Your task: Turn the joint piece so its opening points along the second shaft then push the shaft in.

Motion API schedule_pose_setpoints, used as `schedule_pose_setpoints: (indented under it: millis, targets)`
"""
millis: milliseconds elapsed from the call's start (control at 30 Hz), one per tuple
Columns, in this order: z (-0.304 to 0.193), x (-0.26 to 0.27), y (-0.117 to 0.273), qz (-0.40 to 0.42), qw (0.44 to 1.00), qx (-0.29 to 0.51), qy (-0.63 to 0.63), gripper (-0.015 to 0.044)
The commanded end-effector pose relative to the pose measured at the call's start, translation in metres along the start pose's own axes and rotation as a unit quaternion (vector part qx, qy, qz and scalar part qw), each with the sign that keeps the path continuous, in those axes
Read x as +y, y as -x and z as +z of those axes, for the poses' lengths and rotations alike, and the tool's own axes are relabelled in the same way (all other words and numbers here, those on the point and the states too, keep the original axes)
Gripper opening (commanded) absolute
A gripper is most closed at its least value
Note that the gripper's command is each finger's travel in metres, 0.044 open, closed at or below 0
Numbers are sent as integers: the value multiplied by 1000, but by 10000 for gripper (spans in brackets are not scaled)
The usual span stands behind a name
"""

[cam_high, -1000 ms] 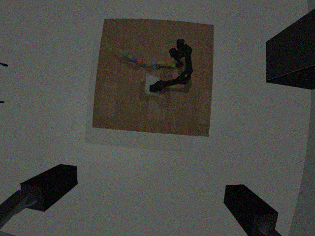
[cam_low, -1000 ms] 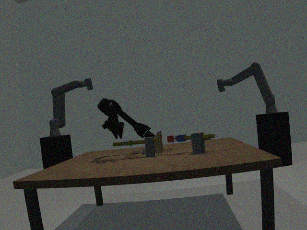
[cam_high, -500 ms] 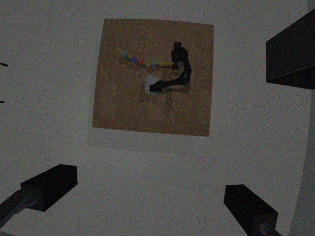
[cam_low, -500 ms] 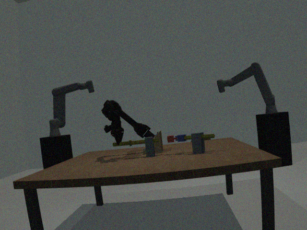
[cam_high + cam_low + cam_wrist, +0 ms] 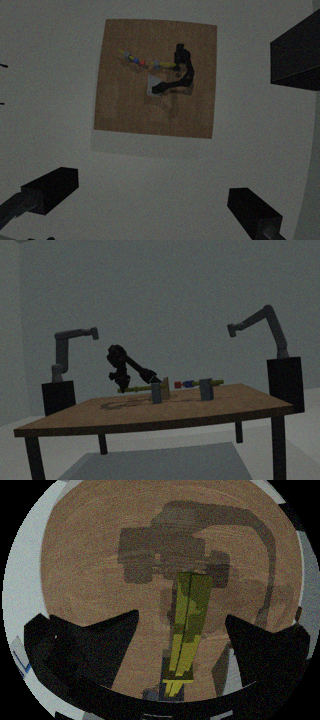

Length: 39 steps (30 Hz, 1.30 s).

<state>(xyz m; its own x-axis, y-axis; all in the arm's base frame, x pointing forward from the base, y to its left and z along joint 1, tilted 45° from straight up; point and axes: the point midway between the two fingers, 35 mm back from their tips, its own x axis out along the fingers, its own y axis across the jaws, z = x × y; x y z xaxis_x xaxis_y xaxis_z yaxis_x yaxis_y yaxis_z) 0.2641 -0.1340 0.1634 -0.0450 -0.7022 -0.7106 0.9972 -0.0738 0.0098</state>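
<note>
Running through a grey block (image 5: 156, 64) (image 5: 156, 393) near the middle of the exterior view, the second shaft (image 5: 167, 64) (image 5: 142, 388) (image 5: 184, 642), yellow with a small collar, points toward the red end of the joint piece (image 5: 142, 62) (image 5: 177, 384), with a gap between them. Blue behind that red end, the joint piece sits on the first shaft (image 5: 120, 51) (image 5: 217, 382), which passes through another grey block (image 5: 126, 55) (image 5: 206, 389) at right of centre.

Over the second shaft's outer end, the gripper (image 5: 177, 68) (image 5: 123, 391) (image 5: 186, 618) points down, its fingers wide apart with nothing gripped; the wrist view shows the shaft between them. Behind it, the black arm (image 5: 190, 69) (image 5: 134, 364) rises from a pale base plate (image 5: 150, 80), bends at upper left of centre and drops to the gripper.

Beneath lies a brown wooden table (image 5: 124, 111) (image 5: 165, 415) with dark legs, the arm's shadow across it. Around it stretch a pale floor (image 5: 155, 180) (image 5: 180, 438) and a dim grey-green wall (image 5: 168, 291); grey arms on black pedestals stand at left and right of the exterior view.
</note>
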Motion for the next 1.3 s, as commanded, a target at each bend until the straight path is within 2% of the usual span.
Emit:
schedule_pose_setpoints:
  millis: [0,333,767,1233,1267]
  targets:
    - [0,-1,-8,-2,1000,-2,3,440]
    - [-1,-2,-21,-3,1000,-3,3,440]
    - [-1,-2,-21,-3,1000,-3,3,102]
    - [-1,-2,-21,-3,1000,-3,3,102]
    - [-1,-2,-21,-3,1000,-3,3,76]
